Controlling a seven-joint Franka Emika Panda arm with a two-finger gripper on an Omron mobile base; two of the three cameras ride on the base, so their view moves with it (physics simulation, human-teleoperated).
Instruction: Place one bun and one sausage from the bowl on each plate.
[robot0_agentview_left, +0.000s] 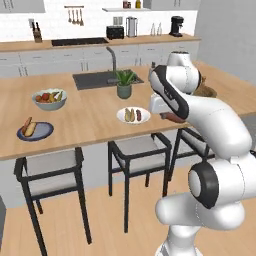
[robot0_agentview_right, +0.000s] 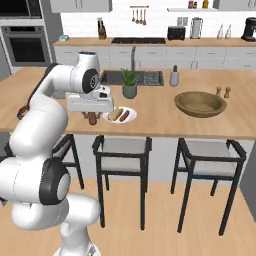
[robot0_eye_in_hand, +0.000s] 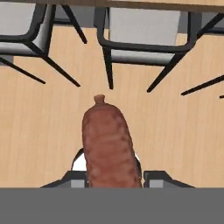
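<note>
My gripper (robot0_eye_in_hand: 109, 175) is shut on a reddish-brown sausage (robot0_eye_in_hand: 109, 144) that sticks out past its fingertips. In the left base view the gripper (robot0_agentview_left: 170, 116) holds the sausage (robot0_agentview_left: 173, 118) at the counter's front edge, just right of the white plate (robot0_agentview_left: 121, 119). That plate carries a bun (robot0_agentview_left: 129, 114) and a sausage (robot0_agentview_left: 138, 115). A blue plate (robot0_agentview_left: 44, 133) at the far left bears a bun (robot0_agentview_left: 28, 126). The brown wooden bowl (robot0_agentview_right: 200, 104) stands at the right of the counter, well away from the gripper (robot0_agentview_right: 92, 116). The arm hides most of the bowl (robot0_agentview_left: 207, 91) in the left base view.
A pale fruit bowl (robot0_agentview_left: 50, 99) sits behind the blue plate. A potted plant (robot0_agentview_right: 129, 82) stands behind the white plate, by the sink (robot0_agentview_left: 100, 79). Black stools (robot0_eye_in_hand: 148, 39) stand under the counter's front edge, below the hand. Salt and pepper shakers (robot0_agentview_right: 223, 92) stand beyond the wooden bowl.
</note>
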